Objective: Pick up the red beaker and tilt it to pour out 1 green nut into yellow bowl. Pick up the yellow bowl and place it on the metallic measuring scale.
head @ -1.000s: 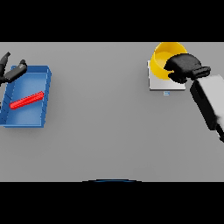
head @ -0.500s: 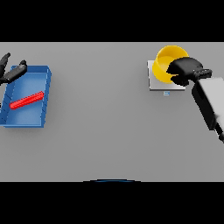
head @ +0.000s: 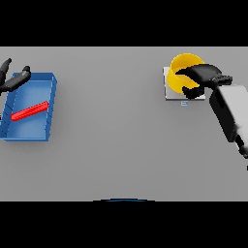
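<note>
gripping yellow bowl (head: 180, 72) with right hand (head: 199, 77) fingers curled round its rim, bowl on scale (head: 169, 92) near table's far right corner, left hand (head: 13, 80) fingers spread loose at far left edge by blue tray (head: 48, 109) holding red beaker (head: 30, 111)

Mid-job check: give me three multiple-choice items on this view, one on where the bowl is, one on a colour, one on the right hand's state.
1. Where is the yellow bowl?
A. in the blue tray
B. on the scale
C. on the bare table at centre

2. What colour is the long thing lying in the tray?
A. red
B. green
C. white

3. What is the right hand doing?
A. lying flat on the table
B. resting in the tray
C. curled over the bowl's rim

Answers:
1. B, the bowl sits on the pale scale at upper right.
2. A, a red beaker lies slantwise in the tray.
3. C, its dark fingers wrap the bowl's near edge.
</note>
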Robot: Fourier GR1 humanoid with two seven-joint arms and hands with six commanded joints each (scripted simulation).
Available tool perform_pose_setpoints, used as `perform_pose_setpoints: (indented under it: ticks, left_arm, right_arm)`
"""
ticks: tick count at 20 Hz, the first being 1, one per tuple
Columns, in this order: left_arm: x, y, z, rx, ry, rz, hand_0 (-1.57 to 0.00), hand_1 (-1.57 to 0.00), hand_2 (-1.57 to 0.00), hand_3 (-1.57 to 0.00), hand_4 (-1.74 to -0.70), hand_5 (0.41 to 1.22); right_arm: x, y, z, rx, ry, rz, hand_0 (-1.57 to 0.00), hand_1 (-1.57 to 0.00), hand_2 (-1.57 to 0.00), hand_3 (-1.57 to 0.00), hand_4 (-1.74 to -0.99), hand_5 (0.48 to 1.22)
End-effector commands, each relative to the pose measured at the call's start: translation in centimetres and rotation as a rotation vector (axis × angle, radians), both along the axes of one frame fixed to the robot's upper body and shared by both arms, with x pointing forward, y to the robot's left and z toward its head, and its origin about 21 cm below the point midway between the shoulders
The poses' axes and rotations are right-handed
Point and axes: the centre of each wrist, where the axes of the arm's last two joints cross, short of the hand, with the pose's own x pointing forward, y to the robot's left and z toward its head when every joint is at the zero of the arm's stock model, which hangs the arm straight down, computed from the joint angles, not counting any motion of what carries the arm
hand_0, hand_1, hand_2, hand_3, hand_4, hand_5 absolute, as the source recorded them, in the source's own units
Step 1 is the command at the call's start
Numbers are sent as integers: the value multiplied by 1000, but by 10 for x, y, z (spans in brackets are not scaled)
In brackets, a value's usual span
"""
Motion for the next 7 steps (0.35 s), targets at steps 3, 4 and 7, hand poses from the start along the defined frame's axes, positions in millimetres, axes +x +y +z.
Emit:
perform_pose_setpoints:
  ticks: [3,4,7]
  left_arm:
    - [0,0,-2,-8,3,-8,1,1,1,1,-836,753]
    - [1,0,1,0,-1,-7,1,1,1,1,-835,755]
    - [-1,1,2,-1,-12,-11,1,1,1,1,-833,760]
  right_arm:
    - [0,-2,0,-33,11,6,-158,-155,-122,-105,-1422,811]
    - [0,0,-3,-44,15,-1,-126,-124,-98,-84,-1409,804]
    - [-2,1,-6,-50,34,-1,-64,-63,-50,-42,-1390,779]
